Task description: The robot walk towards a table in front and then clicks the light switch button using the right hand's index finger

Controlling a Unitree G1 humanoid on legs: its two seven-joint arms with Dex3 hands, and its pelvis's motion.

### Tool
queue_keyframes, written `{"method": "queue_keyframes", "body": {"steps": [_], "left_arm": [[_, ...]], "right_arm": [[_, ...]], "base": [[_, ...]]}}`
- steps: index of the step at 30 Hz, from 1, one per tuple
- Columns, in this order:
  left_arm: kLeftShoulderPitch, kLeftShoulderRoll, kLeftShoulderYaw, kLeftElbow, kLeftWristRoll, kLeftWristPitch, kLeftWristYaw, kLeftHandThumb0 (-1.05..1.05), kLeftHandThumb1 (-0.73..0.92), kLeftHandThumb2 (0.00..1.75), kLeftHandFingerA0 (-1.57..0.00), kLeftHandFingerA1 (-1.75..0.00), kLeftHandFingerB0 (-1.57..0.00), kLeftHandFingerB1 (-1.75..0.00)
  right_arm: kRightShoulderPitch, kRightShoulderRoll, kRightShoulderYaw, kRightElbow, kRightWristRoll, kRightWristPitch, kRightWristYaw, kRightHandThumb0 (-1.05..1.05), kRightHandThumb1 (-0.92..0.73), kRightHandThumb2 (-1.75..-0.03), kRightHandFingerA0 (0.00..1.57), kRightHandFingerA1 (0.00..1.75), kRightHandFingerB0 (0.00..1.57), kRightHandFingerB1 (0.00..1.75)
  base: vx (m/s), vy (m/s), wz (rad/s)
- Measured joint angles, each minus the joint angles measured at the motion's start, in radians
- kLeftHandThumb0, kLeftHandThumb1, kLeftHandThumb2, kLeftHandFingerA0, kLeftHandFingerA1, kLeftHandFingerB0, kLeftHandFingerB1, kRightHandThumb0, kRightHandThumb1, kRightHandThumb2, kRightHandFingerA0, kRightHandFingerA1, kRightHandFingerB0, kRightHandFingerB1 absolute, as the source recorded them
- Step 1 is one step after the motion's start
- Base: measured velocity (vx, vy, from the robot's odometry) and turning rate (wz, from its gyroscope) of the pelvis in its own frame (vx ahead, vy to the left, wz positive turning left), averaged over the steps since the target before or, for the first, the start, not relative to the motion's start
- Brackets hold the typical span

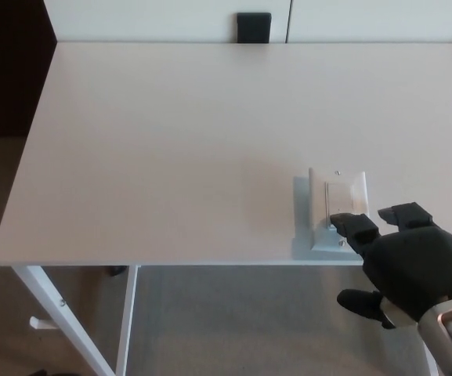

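Switch position: I see the light switch (pixel 338 210), a white plate with a rocker, lying flat on the table (pixel 171 141) close to the near edge, on the right side.

Right hand: my right hand (pixel 402 262) sits at the table's near edge, fingers spread and holding nothing. The index finger (pixel 354 226) reaches forward with its tip over the lower end of the rocker; the second finger points past the plate's right side and the thumb hangs below the table edge.

Contact: I think the fingertip is touching the rocker, but from straight above I cannot tell whether it is pressing or only hovering.

Left hand: not in my view.

Risk, off-centre press: the tip sits at the rocker's bottom corner, near the lower screw. If I push from here I may land on the fixed plate and get no click.

Risk, sliding: I cannot see anything fixing the switch to the table. A push with any forward lean could shove the whole unit away instead of toggling it.

Risk, edge: the plate is just beside the table's edge, so a dragging pull-back could tug it toward the drop.

Risk, second finger: it is close to the plate's right side and could catch it if I yaw the wrist.
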Motion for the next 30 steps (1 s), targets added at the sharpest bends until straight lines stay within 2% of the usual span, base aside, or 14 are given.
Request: {"method": "queue_keyframes", "body": {"steps": [12, 18, 19, 20, 21, 22, 23, 26, 27, 28, 29, 30], "left_arm": [[-0.004, 0.007, -0.002, -0.003, 0.000, 0.000, 0.000, -0.23, 0.64, 0.60, -0.72, -0.46, -0.47, -0.37], [0.001, 0.012, -0.004, -0.011, 0.001, 0.000, -0.001, -0.23, 0.65, 0.59, -0.69, -0.46, -0.46, -0.37], [-0.001, 0.014, -0.004, -0.011, 0.000, 0.000, -0.002, -0.22, 0.65, 0.59, -0.69, -0.45, -0.46, -0.37], [-0.001, 0.015, -0.004, -0.011, -0.001, 0.000, -0.003, -0.22, 0.65, 0.59, -0.69, -0.46, -0.46, -0.37], [-0.001, 0.015, -0.004, -0.011, -0.001, 0.000, -0.003, -0.23, 0.65, 0.60, -0.70, -0.46, -0.46, -0.37], [-0.001, 0.016, -0.004, -0.011, -0.001, 0.000, -0.004, -0.23, 0.65, 0.60, -0.70, -0.46, -0.46, -0.37], [-0.001, 0.017, -0.004, -0.011, -0.001, 0.000, -0.004, -0.22, 0.65, 0.59, -0.70, -0.46, -0.46, -0.37], [-0.002, 0.019, -0.004, -0.010, -0.001, 0.000, -0.005, -0.23, 0.65, 0.60, -0.70, -0.46, -0.46, -0.37], [0.001, 0.019, -0.004, -0.010, -0.002, 0.000, -0.005, -0.23, 0.64, 0.60, -0.71, -0.46, -0.47, -0.37], [0.003, 0.020, -0.004, -0.010, -0.002, 0.000, -0.006, -0.23, 0.64, 0.60, -0.70, -0.46, -0.47, -0.37], [0.009, 0.021, -0.002, -0.009, -0.002, 0.000, -0.006, -0.23, 0.64, 0.59, -0.72, -0.46, -0.47, -0.37], [0.014, 0.023, -0.001, -0.009, -0.002, 0.000, -0.006, -0.23, 0.64, 0.59, -0.72, -0.46, -0.47, -0.37]], "right_arm": [[-0.001, 0.001, 0.010, 0.016, 0.000, 0.003, -0.022, -0.89, -0.89, -0.67, 0.15, 0.40, 0.25, 0.33], [0.051, -0.008, -0.020, -0.087, 0.025, -0.004, -0.019, -0.86, -0.89, -0.67, 0.04, 0.47, 0.16, 0.36], [0.055, -0.009, -0.041, -0.132, 0.037, -0.005, -0.014, -0.85, -0.87, -0.65, 0.00, 0.58, 0.15, 0.42], [0.059, -0.010, -0.060, -0.165, 0.047, -0.008, -0.012, -0.86, -0.88, -0.69, 0.00, 0.54, 0.05, 0.47], [0.061, -0.010, -0.081, -0.200, 0.058, -0.011, -0.012, -0.89, -0.71, -1.07, 0.00, 0.43, 0.07, 0.49], [0.063, -0.010, -0.107, -0.245, 0.072, -0.014, -0.011, -0.89, -0.71, -1.07, 0.00, 0.43, 0.07, 0.49], [0.066, -0.010, -0.134, -0.291, 0.087, -0.018, -0.011, -0.92, -0.75, -1.12, 0.00, 0.44, 0.01, 0.42], [0.077, -0.009, -0.192, -0.402, 0.119, -0.024, -0.003, -0.91, -0.70, -1.06, 0.00, 0.47, 0.00, 0.42], [0.086, -0.007, -0.211, -0.444, 0.131, -0.025, -0.001, -0.81, -0.60, -0.99, 0.00, 0.50, 0.00, 0.47], [0.096, -0.006, -0.224, -0.474, 0.141, -0.027, 0.000, -0.74, -0.51, -0.88, 0.00, 0.52, 0.00, 0.50], [0.124, 0.000, -0.242, -0.530, 0.156, -0.032, 0.002, -0.66, -0.61, -0.61, 0.00, 0.59, 0.00, 0.68], [0.157, 0.004, -0.256, -0.575, 0.170, -0.036, 0.004, -0.66, -0.61, -0.61, 0.00, 0.59, 0.00, 0.68]], "base": [[0.00, 0.000, 0.00], [0.00, 0.000, 0.00], [0.00, 0.000, 0.00], [0.00, 0.000, 0.00], [0.00, 0.000, 0.00], [0.00, 0.000, 0.00], [0.00, 0.000, 0.00], [0.00, 0.000, 0.00], [0.00, 0.000, 0.00], [0.00, 0.000, 0.00], [0.00, 0.000, 0.00], [0.00, 0.000, 0.00]]}}
